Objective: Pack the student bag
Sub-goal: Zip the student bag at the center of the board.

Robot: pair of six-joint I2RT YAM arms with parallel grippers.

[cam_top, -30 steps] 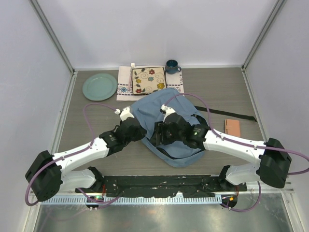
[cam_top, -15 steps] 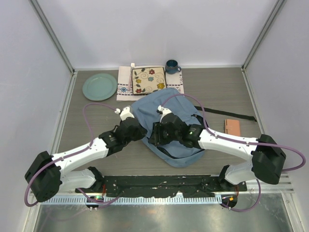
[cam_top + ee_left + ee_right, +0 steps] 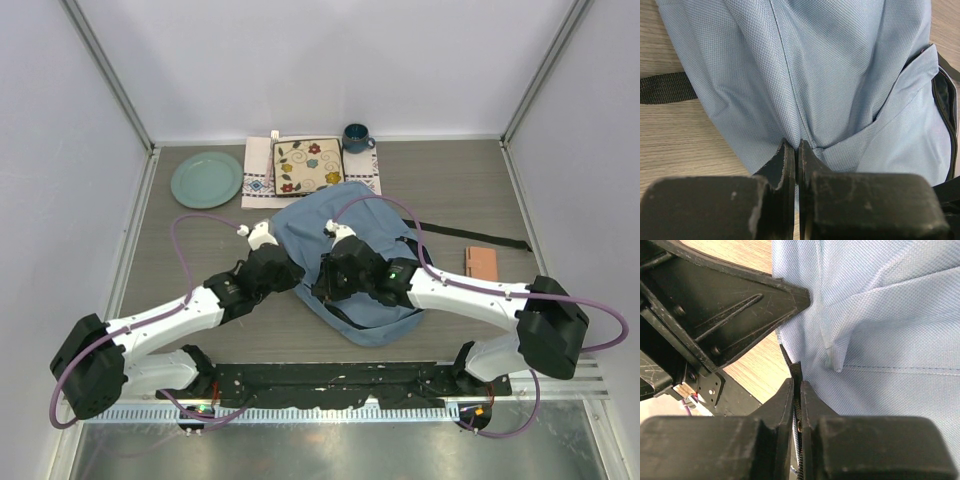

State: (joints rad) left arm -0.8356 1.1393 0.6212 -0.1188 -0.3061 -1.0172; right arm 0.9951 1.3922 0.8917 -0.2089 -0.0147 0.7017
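The student bag (image 3: 310, 215) lies flat mid-table, light blue with black straps. My left gripper (image 3: 291, 274) is at its left edge; in the left wrist view the gripper (image 3: 797, 146) is shut, pinching a fold of the blue fabric (image 3: 830, 75) beside a seam. My right gripper (image 3: 320, 287) is close by, on the bag's near-left edge. The right wrist view shows that gripper (image 3: 797, 383) shut on the bag's dark zipper tape (image 3: 796, 371), with zipper teeth between the fingers. The left gripper's black body (image 3: 715, 305) sits just beyond.
At the back stand a green plate (image 3: 206, 178), a white embroidered mat (image 3: 257, 175) with a flowered square plate (image 3: 309, 165) on it, and a blue mug (image 3: 356, 137). A small brown book (image 3: 482, 264) and a black strap (image 3: 480, 236) lie to the right of the bag.
My right gripper has closed on the zipper edge. The left arm has stayed put.
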